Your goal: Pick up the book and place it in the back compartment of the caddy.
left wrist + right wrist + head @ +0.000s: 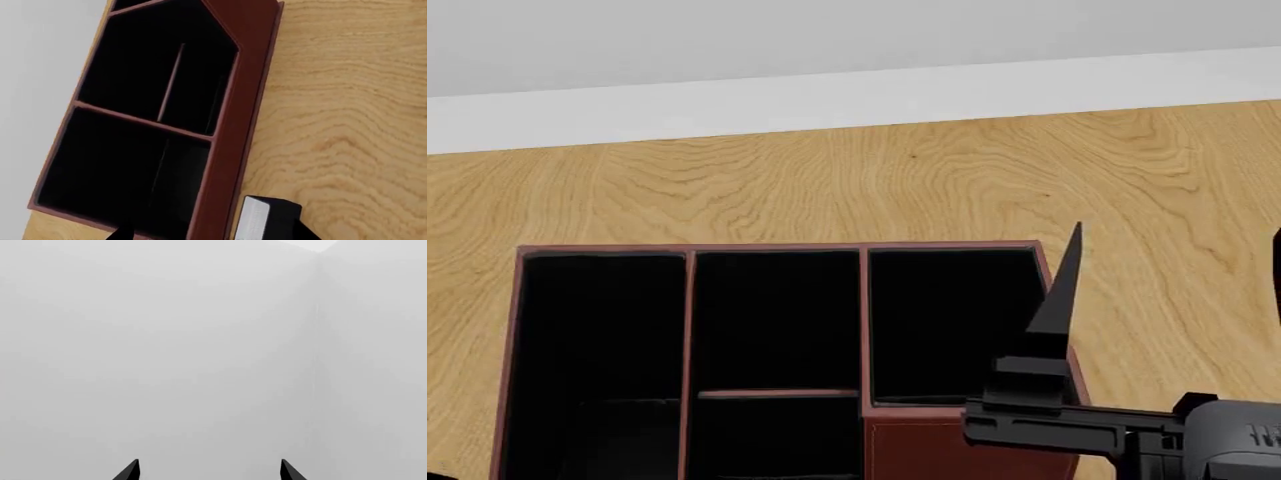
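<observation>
Recording the state of items at this moment.

Item: caddy [864,330]. Dark red-brown box with a black interior, standing on the wooden surface [827,180]. It has three columns, and a short cross divider splits the middle one. The back compartment [774,440], on the far side of that divider, shows only black lining.

Item: book [252,220]. In the left wrist view it is a small block with a light-grey face and a dark side. It sits outside the caddy, just beside the long outer wall, over bare wood. Whether it rests on the surface cannot be told. It does not appear in the head view.

Item: left claw [215,234]. Spread: one dark tip shows over the caddy's end column and the other at the far side of the book. The book lies between the tips, close to the second one; contact cannot be told. The camera looks down over the caddy.

Item: right claw [209,471]. Spread, with two thin black tips well apart and nothing between them. In the head view the right arm [1094,430] lies level across the caddy's near right corner, one finger [1065,290] pointing away toward the pale wall [827,40].
</observation>
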Robot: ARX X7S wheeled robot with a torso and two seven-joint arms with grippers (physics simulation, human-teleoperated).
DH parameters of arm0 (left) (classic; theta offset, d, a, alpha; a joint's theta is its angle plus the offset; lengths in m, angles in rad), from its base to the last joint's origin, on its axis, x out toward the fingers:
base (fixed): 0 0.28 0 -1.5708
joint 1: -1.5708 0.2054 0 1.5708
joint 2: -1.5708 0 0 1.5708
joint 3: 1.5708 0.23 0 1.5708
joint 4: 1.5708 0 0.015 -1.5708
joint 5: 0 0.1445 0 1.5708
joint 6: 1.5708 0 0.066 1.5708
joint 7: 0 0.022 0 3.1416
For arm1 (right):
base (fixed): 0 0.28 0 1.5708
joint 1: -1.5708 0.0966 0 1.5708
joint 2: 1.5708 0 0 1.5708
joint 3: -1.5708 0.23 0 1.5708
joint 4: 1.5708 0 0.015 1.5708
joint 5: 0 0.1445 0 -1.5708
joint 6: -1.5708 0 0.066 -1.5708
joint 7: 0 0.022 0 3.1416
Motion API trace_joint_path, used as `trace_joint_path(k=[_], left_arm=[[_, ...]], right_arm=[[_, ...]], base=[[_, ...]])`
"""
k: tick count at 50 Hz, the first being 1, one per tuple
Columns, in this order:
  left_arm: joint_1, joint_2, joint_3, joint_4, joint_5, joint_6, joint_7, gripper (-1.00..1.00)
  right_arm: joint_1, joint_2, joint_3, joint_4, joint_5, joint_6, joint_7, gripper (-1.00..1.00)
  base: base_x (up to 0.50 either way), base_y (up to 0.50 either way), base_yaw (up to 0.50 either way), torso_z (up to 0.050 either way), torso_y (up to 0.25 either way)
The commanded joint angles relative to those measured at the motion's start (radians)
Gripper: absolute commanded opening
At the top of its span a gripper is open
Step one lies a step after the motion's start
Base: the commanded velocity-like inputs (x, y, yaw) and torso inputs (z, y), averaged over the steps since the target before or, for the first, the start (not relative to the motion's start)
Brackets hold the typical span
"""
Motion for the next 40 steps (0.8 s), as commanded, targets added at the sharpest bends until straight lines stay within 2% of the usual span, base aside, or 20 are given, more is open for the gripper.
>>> trace_joint_path(k=[1,40], left_arm=[[0.042,0.033,0.035,-0.041,0.045,0.031,-0.005,1.00],[0.172,0.128,0.140,-0.206,0.177,0.134,-0.031,1.00]], right_arm=[[0.006,0.003,-0.013,0.006,-0.002,-0.002,0.005,1.00],[0.010,0.009,-0.038,0.030,-0.003,-0.021,0.009,1.00]], base=[[0.00,0.00,0.00,0.000,0.000],[0.00,0.00,0.00,0.000,0.000]])
